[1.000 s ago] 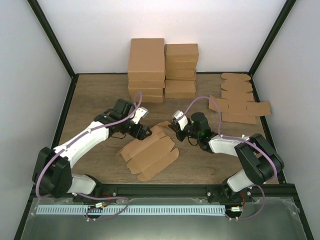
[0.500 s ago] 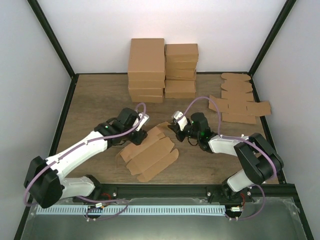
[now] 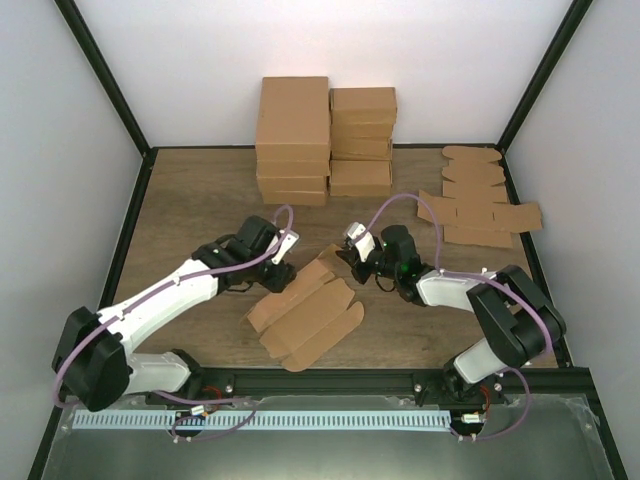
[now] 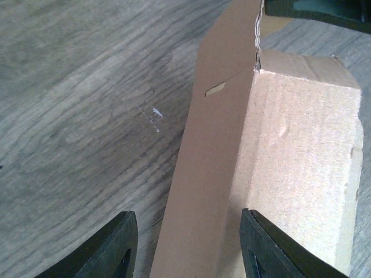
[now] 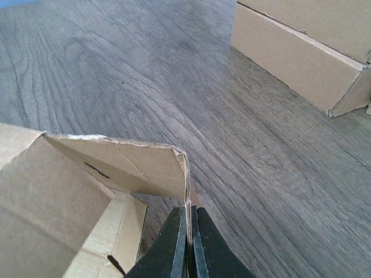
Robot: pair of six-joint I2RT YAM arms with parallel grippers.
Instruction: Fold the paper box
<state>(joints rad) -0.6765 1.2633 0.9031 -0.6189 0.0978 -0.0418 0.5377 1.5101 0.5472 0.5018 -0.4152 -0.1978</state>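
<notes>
The paper box (image 3: 305,315) is a brown kraft die-cut sheet lying mid-table, partly folded, with one side panel raised. My right gripper (image 3: 348,256) is shut on the upper right edge of a raised flap (image 5: 145,165); its fingers (image 5: 174,246) pinch the cardboard edge. My left gripper (image 3: 277,277) is open at the sheet's upper left end. In the left wrist view the raised side panel (image 4: 214,150) stands between its two fingers (image 4: 113,246), not gripped, with the inner face of the paper box (image 4: 301,168) to the right.
Stacks of ready-made brown cartons (image 3: 325,135) stand at the back centre, also seen in the right wrist view (image 5: 301,52). Flat brown blanks (image 3: 478,200) lie at the back right. Black frame posts edge the wooden table.
My left gripper has moved slightly along the sheet's upper left end. The sheet has shifted slightly right and toward the front. My right gripper has held its grip, barely moving.
</notes>
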